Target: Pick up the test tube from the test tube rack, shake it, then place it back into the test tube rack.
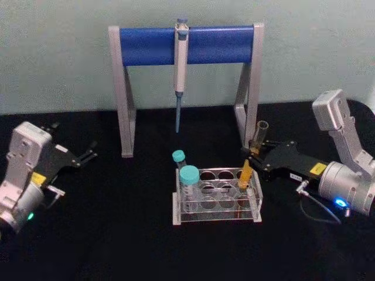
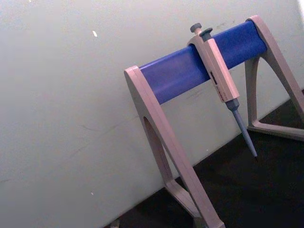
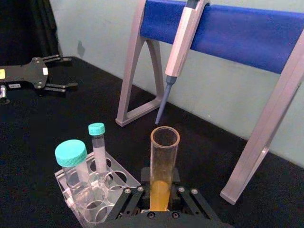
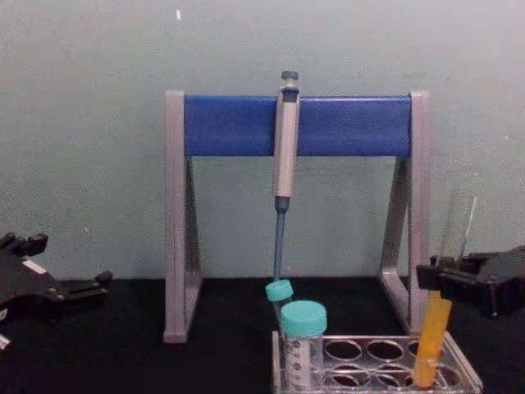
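The test tube point(image 1: 245, 174) is a slim clear glass tube with yellow-orange liquid in its lower half. It leans, and its round bottom is down in a right-hand hole of the clear test tube rack point(image 1: 217, 219). My right gripper point(image 1: 254, 153) comes in from the right and is shut on the tube's middle. In the right wrist view the test tube point(image 3: 164, 152) rises between the fingers point(image 3: 130, 197). The chest view shows the test tube point(image 4: 431, 336) held by my right gripper point(image 4: 439, 283) over the rack point(image 4: 369, 365). My left gripper point(image 1: 88, 153) rests open at the far left.
A wide teal-capped tube point(image 1: 189, 187) and a smaller teal-capped tube point(image 1: 179, 164) stand in the rack's left holes. Behind the rack is the grey-and-blue pipette stand point(image 1: 186, 45) with a pipette point(image 1: 180, 70) hanging from it. A black cloth covers the table.
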